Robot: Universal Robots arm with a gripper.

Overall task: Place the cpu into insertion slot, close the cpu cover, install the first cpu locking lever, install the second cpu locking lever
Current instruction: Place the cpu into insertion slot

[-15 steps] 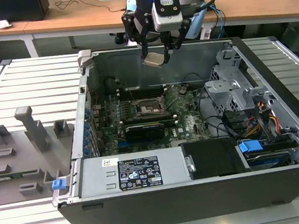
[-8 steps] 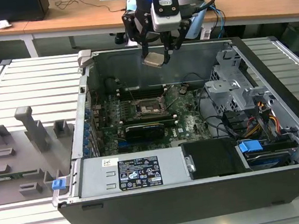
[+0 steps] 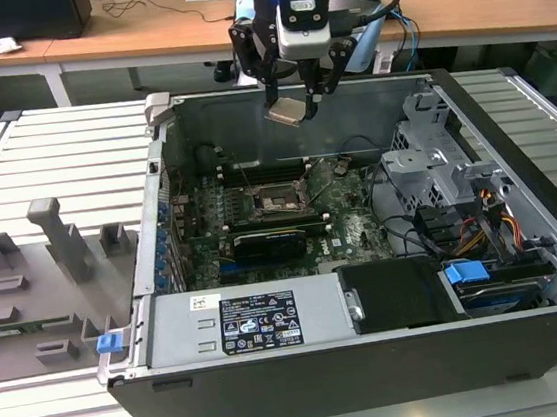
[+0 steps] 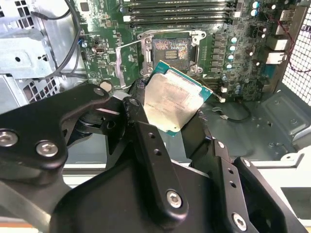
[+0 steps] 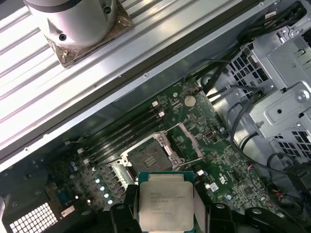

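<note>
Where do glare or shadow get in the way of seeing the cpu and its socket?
First wrist view: the ribbed table glares white, yet the cpu in the gripper and the insertion slot are evenly lit. Second wrist view: soft sheen on the cpu's face, slot clear. Exterior view: the case interior is shadowed, the slot dim.

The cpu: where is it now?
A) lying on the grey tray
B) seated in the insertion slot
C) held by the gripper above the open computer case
C: the gripper holds the cpu above the case, and the insertion slot is empty.
</note>
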